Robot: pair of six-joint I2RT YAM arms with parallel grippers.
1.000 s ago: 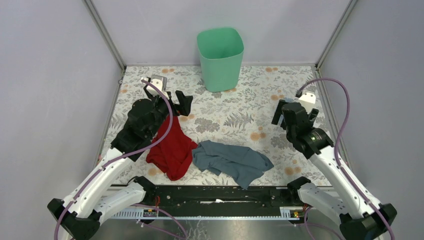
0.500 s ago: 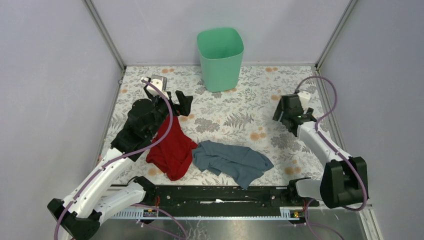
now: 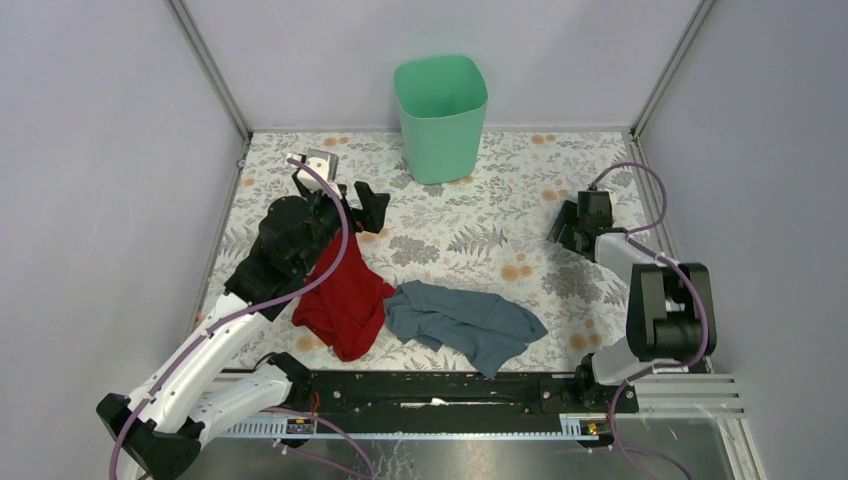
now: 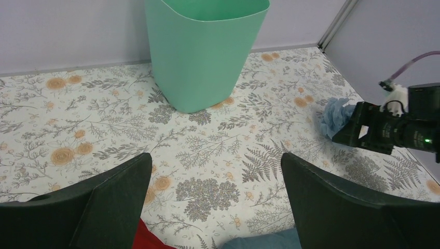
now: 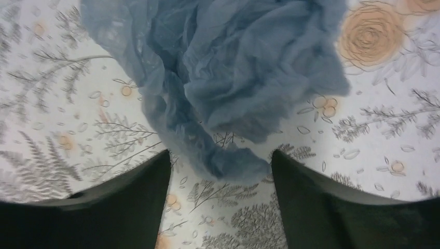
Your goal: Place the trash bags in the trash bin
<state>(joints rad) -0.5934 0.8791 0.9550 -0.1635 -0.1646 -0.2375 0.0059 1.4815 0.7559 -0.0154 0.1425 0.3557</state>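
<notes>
The mint-green trash bin point(image 3: 440, 115) stands upright at the back middle of the table; it also shows in the left wrist view point(image 4: 205, 49). The crumpled pale-blue trash bag point(image 5: 223, 72) lies on the table at the right. My right gripper point(image 5: 220, 155) is open and low over it, a finger on each side of the bag's near end. In the top view the right gripper point(image 3: 568, 228) hides the bag. From the left wrist view a bit of the bag point(image 4: 333, 114) shows beside it. My left gripper point(image 3: 368, 205) is open and empty, left of centre, facing the bin.
A red cloth point(image 3: 345, 295) lies under the left arm, and a grey-blue cloth point(image 3: 465, 320) lies beside it at the front middle. Grey walls enclose the floral table on three sides. The right arm's cable point(image 3: 640, 190) loops near the right wall.
The right arm has folded down, bringing its gripper lower, close to the table at the bag. The left arm has barely moved.
</notes>
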